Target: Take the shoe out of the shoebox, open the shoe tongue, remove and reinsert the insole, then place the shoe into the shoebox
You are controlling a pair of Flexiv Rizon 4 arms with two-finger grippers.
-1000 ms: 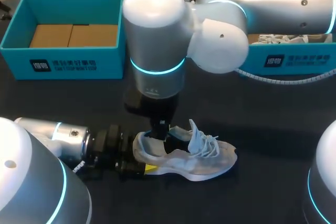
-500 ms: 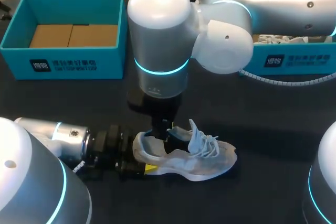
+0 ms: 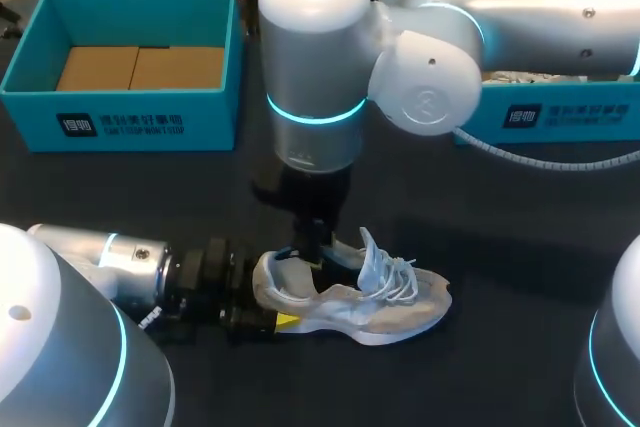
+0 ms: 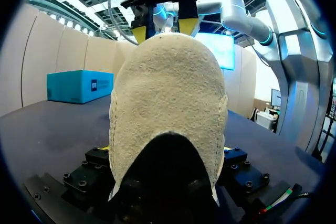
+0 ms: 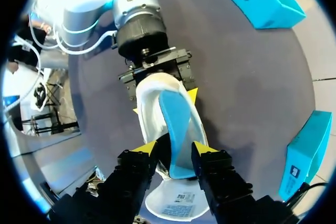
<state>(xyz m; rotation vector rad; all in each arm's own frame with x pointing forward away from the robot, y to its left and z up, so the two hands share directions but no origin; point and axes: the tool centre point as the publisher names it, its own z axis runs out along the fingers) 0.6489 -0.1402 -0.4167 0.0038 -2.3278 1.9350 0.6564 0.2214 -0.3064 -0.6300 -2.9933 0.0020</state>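
A pale grey shoe lies on its sole on the dark table, toe to the right, laces loose and tongue standing up. My left gripper is shut on its heel, one finger on each side. My right gripper hangs straight down over the shoe's mouth. In the right wrist view its fingers stand open on either side of the blue insole, which lies along the inside of the shoe. The tongue stands just to the toe side of this gripper.
A teal box with cardboard in its bottom stands at the back left. A second teal box with white paper stands at the back right, partly behind my right arm. A white cable runs in front of it.
My right arm's wrist has shifted a little to the right above the shoe, and its fingers have spread slightly. The left arm and the shoe have stayed put.
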